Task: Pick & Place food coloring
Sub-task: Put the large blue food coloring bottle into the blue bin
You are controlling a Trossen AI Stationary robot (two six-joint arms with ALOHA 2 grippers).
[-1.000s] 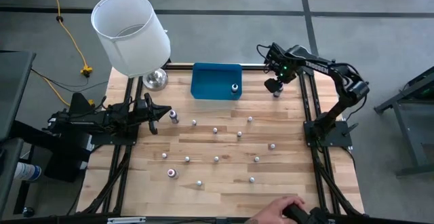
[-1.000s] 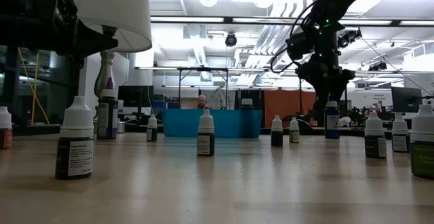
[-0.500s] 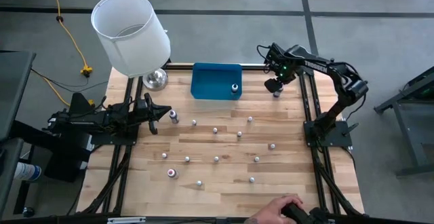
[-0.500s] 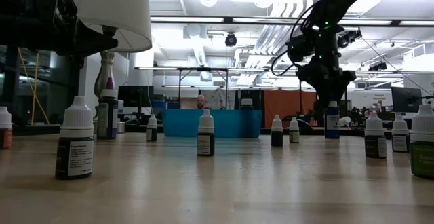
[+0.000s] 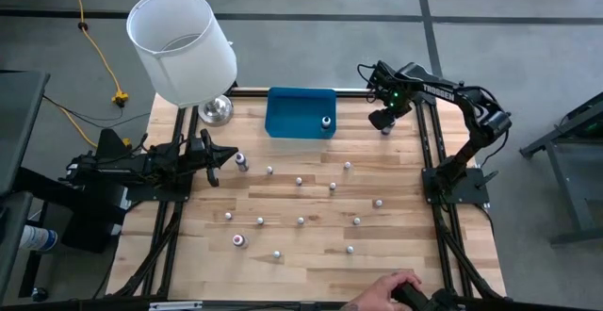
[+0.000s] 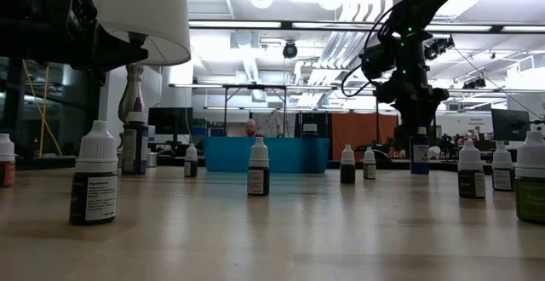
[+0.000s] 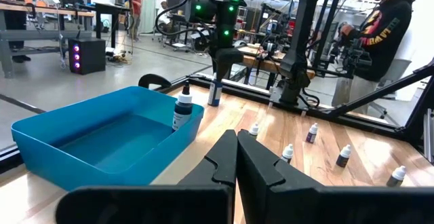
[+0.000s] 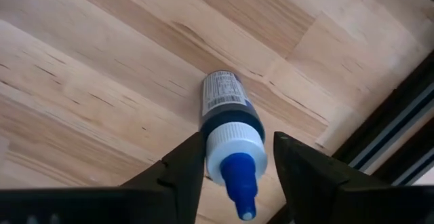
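The food coloring is several tiny dropper bottles standing about the wooden table (image 5: 311, 254). One dark blue bottle (image 8: 227, 112) with a white cap and blue tip stands upright near the far right corner (image 5: 383, 129). My right gripper (image 8: 237, 142) points down over it, open, one finger on each side of its cap. Another bottle (image 5: 326, 122) stands inside the blue tray (image 5: 292, 113). My left gripper (image 7: 236, 156) waits shut and level at the table's left edge (image 5: 221, 160). My right gripper comes from above with its fingers on either side of the bottle's white cap (image 8: 234, 153). One finger (image 8: 183, 166) lies at the cap's side and the other stands a sliver off. I cannot tell whether either touches. The bottle stands upright on the table.
A white lamp shade (image 5: 184, 47) on a shiny metal base (image 5: 215, 110) stands at the far left corner. The blue tray sits against the far edge. A person's hand (image 5: 396, 287) shows at the near right edge. Black frame rails (image 5: 424, 151) border the table's sides.
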